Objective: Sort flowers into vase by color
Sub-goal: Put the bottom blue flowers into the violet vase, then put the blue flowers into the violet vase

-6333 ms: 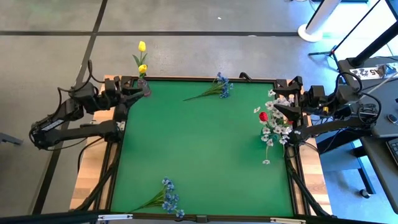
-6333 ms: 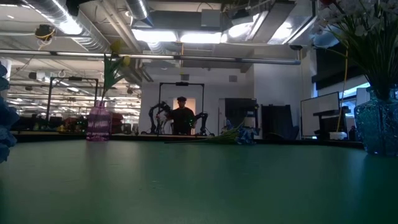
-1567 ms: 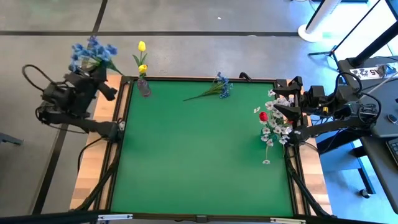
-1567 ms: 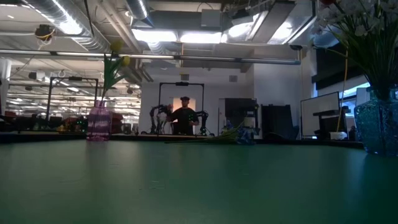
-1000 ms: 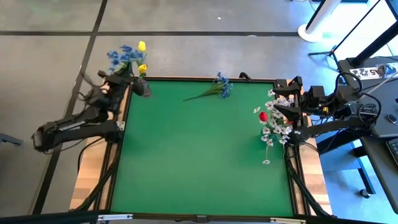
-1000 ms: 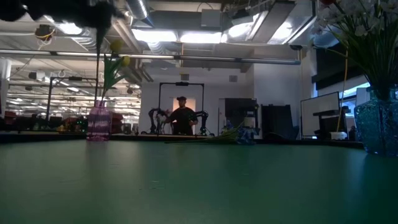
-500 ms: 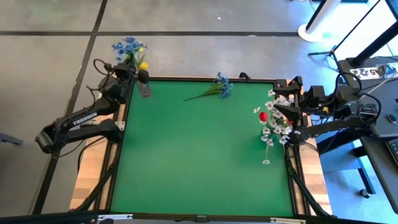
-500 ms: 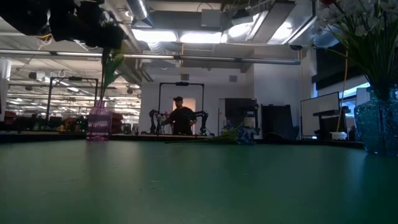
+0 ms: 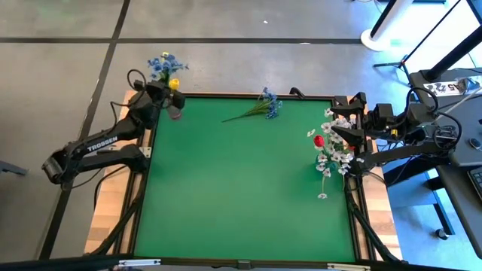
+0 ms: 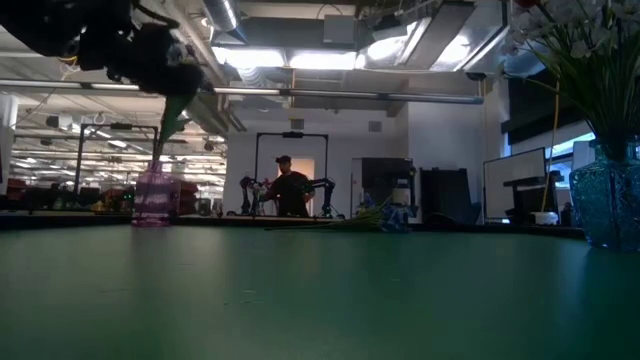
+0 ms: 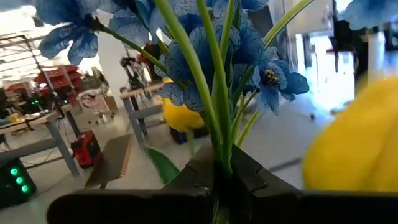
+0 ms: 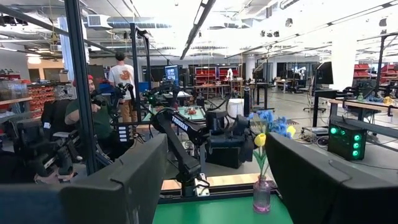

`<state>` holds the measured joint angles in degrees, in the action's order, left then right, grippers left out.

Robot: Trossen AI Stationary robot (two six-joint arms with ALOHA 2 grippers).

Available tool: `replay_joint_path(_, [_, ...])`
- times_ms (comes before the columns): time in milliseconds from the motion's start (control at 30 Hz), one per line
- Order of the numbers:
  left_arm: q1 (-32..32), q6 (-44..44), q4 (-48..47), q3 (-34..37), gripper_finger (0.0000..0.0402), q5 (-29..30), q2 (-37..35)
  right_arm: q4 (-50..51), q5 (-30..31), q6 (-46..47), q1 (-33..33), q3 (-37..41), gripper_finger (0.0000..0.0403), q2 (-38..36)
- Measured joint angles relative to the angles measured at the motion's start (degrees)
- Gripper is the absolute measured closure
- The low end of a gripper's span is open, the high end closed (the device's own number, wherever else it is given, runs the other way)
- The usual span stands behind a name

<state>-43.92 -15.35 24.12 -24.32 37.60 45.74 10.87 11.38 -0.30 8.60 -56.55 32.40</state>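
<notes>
Left end effector (image 9: 167, 84) clamped on thin green stems of a bunch of small blue blossoms (image 9: 164, 65), held above the small pink glass vase (image 9: 175, 111) with yellow tulip buds (image 9: 174, 82) at the green surface's (image 9: 241, 181) far left corner. Second blue bunch (image 9: 265, 104) lying near the far edge. Right end effector (image 9: 337, 125) parked at the right edge, fingers apart, beside the blue glass vase (image 10: 605, 205) of white sprays and two red tulips (image 9: 318, 141).

Your table (image 9: 241, 188) has a green top. A pink vase (image 9: 175, 111) stands at its far left corner, a blue-blossom bunch (image 9: 260, 107) lies near the far edge, and a blue glass vase (image 10: 608, 205) stands at the right edge.
</notes>
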Motion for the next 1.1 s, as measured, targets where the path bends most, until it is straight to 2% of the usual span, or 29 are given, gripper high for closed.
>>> replay_joint_path(133, [0.1,1.3,-8.1,0.0,0.0376,0.4,0.0,0.0,0.0,0.0,0.0,0.0,0.013,0.0])
replay_joint_path(300, [0.1,5.8,-21.9,-1.5,0.0321,-0.6,-1.7,0.0,0.0,0.0,0.0,0.0,0.013,0.0])
replay_joint_path(500, [0.1,9.6,-41.3,-11.9,0.0259,-1.5,-2.8,0.0,0.0,0.0,0.0,0.0,0.013,0.0])
replay_joint_path(633, [0.1,13.6,-57.8,-19.6,0.023,-1.9,-2.0,0.0,-0.1,0.0,0.0,0.0,0.013,0.0])
replay_joint_path(767, [0.1,18.7,-75.7,-26.0,0.0215,-6.4,-1.2,0.0,-0.3,0.0,0.0,0.0,0.013,0.0])
replay_joint_path(933, [0.1,25.8,-94.1,-31.3,0.0217,-14.2,-1.3,0.0,-0.3,0.0,0.0,0.0,0.013,0.0])
replay_joint_path(1100, [0.1,31.6,-102.2,-33.7,0.022,-22.2,-3.9,0.0,-0.2,0.0,0.0,0.0,0.013,0.0])
